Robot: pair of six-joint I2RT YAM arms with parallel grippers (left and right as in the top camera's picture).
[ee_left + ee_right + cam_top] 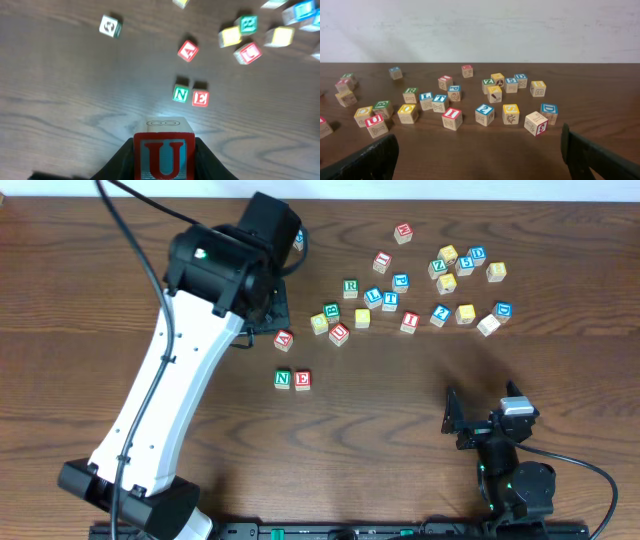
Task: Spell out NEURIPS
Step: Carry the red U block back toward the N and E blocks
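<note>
In the left wrist view my left gripper is shut on a red-bordered U cube, held above the table. Beyond it the green N cube and red E cube sit side by side, also seen as N and E from overhead. My left arm hides that gripper from above. A green R cube and a red I cube lie in the scatter. My right gripper stands open and empty near the front edge.
A red A cube lies just behind the N cube. A second red U cube sits among several loose lettered and pictured cubes spread across the back right. Bare wood lies right of the E cube.
</note>
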